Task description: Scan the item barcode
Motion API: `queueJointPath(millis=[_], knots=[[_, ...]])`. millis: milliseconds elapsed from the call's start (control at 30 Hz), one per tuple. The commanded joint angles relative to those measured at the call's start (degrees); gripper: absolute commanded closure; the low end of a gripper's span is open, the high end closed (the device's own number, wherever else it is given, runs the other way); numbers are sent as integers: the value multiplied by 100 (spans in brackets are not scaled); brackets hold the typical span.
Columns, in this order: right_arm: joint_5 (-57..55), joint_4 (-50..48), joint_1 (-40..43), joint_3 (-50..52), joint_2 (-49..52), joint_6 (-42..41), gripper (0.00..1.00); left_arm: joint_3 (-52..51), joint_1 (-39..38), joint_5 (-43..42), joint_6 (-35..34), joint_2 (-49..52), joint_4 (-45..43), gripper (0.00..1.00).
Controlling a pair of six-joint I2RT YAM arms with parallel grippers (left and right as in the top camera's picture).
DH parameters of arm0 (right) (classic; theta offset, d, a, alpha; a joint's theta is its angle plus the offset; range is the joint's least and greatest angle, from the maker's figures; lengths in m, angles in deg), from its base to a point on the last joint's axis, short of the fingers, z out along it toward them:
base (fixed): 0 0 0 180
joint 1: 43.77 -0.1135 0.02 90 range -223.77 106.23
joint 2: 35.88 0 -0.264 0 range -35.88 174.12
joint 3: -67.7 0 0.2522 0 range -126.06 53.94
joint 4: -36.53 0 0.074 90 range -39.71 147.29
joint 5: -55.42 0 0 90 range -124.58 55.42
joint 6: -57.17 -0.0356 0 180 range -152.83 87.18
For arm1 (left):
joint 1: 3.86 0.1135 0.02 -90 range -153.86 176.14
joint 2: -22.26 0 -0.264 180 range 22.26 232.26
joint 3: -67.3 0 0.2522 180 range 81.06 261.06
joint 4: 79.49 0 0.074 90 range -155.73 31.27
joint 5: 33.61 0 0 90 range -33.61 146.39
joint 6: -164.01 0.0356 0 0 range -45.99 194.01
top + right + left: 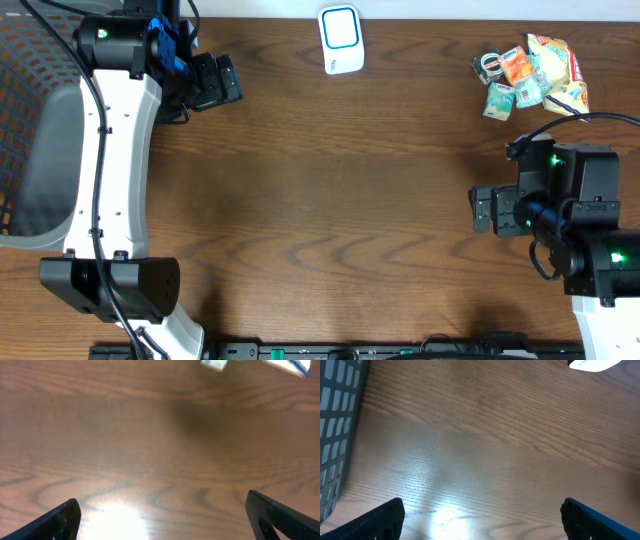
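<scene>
The left pincer (236,80) and right pincer (476,210) both gape apart, holding nothing, above the bench (340,200), with the packets (532,76) heaped far right and the scanner (341,40) far centre.

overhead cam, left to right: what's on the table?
gray mesh basket → left end effector → white scanner → pile of snack packets
</scene>
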Motion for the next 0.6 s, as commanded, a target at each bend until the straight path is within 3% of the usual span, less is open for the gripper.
queueJointPath(millis=[0,233,567], knots=[[83,87,-20,26,-2,-122,1,20,35,74,35,31,17,2],[459,-1064,-13,914,-343,-155,1,20,35,74,35,31,17,2],[1005,-3947,-13,3797,-2212,-157,1,20,35,74,35,31,17,2]])
